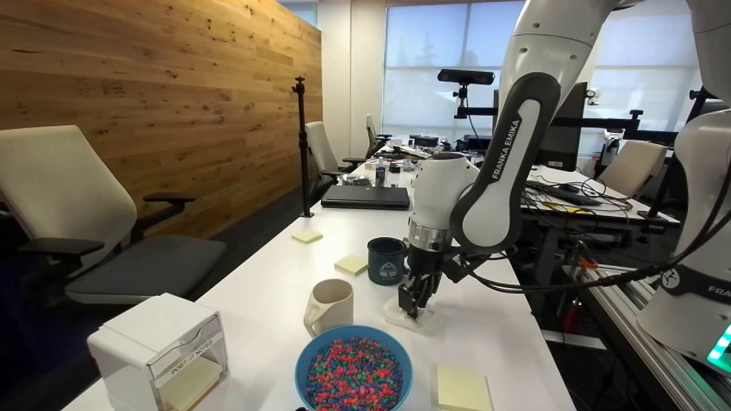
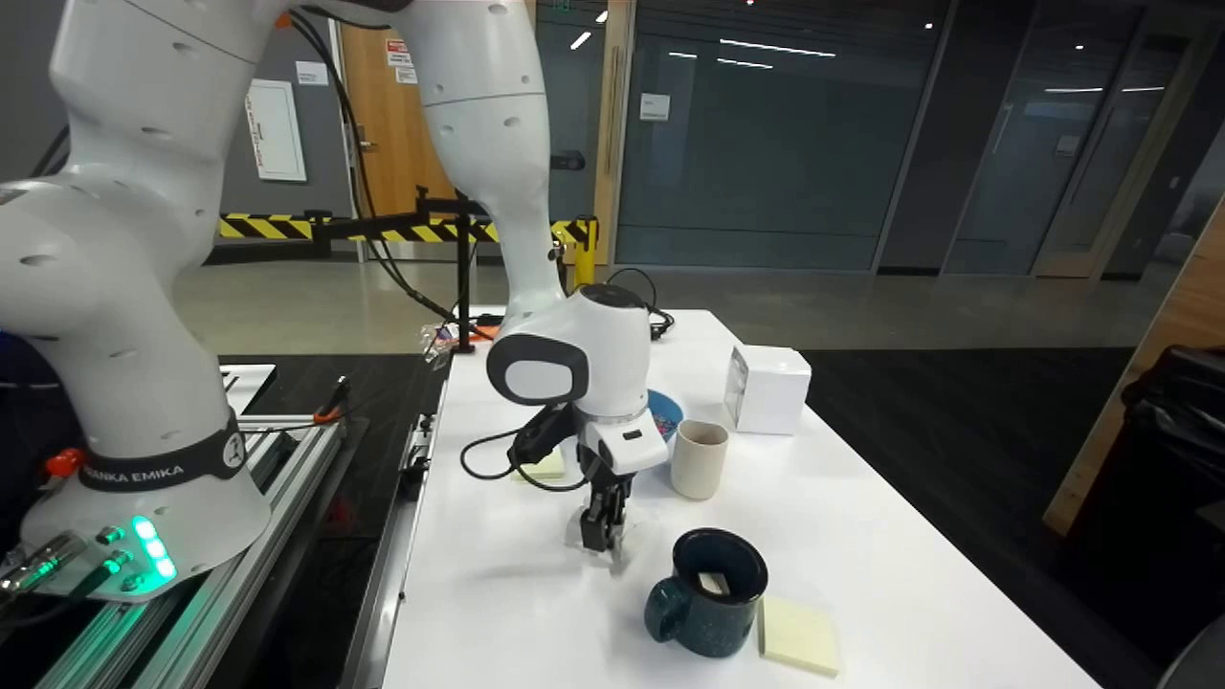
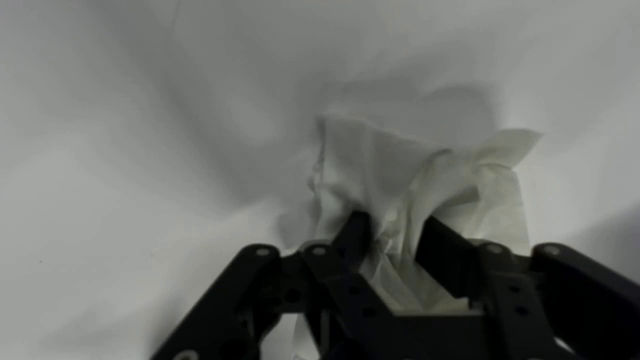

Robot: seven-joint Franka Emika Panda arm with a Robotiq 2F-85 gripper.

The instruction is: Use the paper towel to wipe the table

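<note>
The paper towel (image 3: pixel 370 155) is white, thin and crumpled. In the wrist view it is bunched into folds between the two black fingers of my gripper (image 3: pixel 393 235), and its loose ends spread out beyond and beneath them. My gripper is partly open and opening. In both exterior views my gripper (image 1: pixel 416 308) (image 2: pixel 601 536) points down, low over the white table (image 1: pixel 485 308) (image 2: pixel 507 612). The paper towel (image 1: pixel 420 324) appears to lie against the tabletop around the fingertips. It also shows faintly in an exterior view (image 2: pixel 629 544).
A dark mug (image 1: pixel 385 265) (image 2: pixel 703 612) and a beige mug (image 1: pixel 337 305) (image 2: pixel 699 461) stand close to my gripper. A blue bowl (image 1: pixel 304 365) of coloured bits is nearby. Yellow note pads (image 1: pixel 462 388) (image 1: pixel 351 264) (image 1: pixel 307 236), a white note dispenser (image 1: pixel 154 325) and a black laptop (image 1: pixel 365 197) are on the table.
</note>
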